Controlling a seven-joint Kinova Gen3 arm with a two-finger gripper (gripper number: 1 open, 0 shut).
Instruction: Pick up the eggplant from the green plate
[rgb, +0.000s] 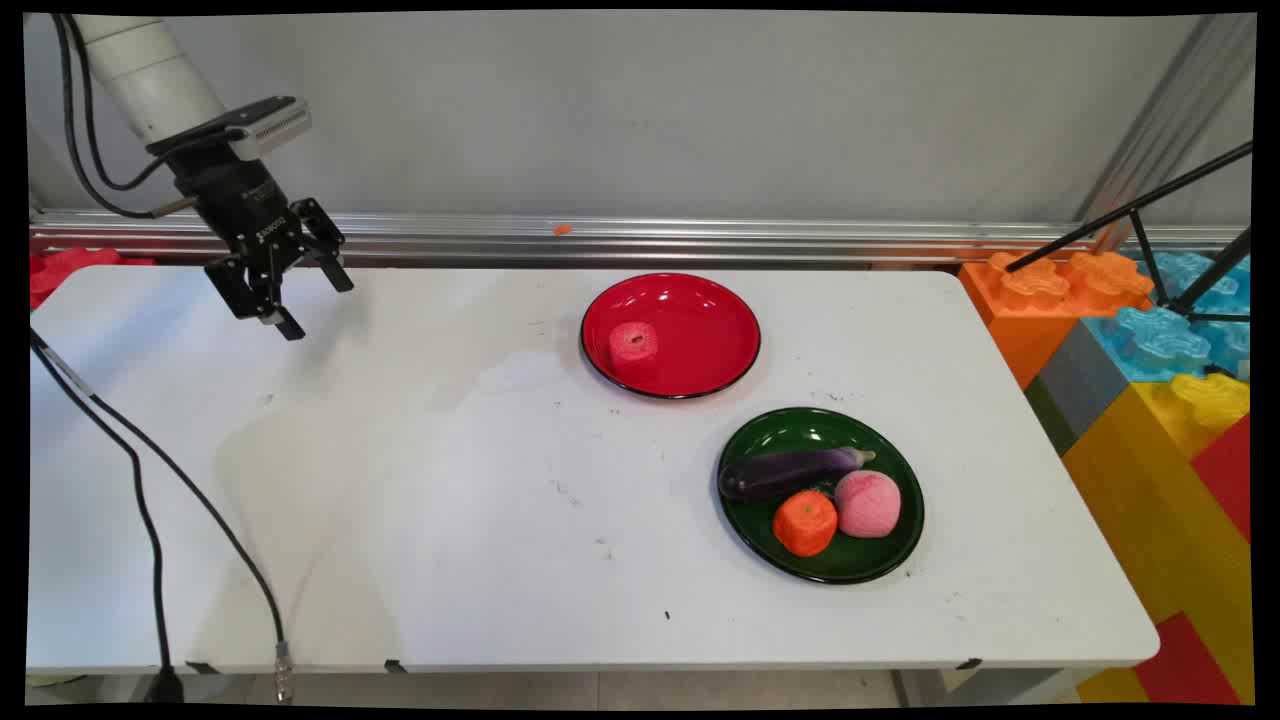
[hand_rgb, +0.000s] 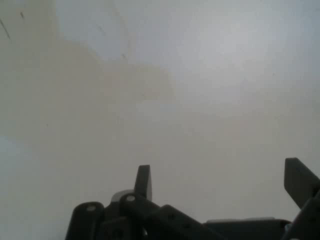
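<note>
My black gripper (rgb: 317, 305) hangs above the table's far left corner, open and holding nothing. In the hand view its two fingers (hand_rgb: 143, 182) stand wide apart over bare white tabletop (hand_rgb: 160, 90). Far to its right a red plate (rgb: 700, 310) carries a red-pink toy fruit (rgb: 633, 345). Nearer the front right, a green plate (rgb: 800, 425) holds a purple eggplant (rgb: 790, 472), an orange toy fruit (rgb: 804, 522) and a pink peach (rgb: 867, 503).
Black cables (rgb: 150, 480) hang down across the table's left side. Big coloured building blocks (rgb: 1150, 400) stand off the right edge, with a black tripod leg (rgb: 1130, 210) above them. A metal rail (rgb: 650, 240) runs along the back edge.
</note>
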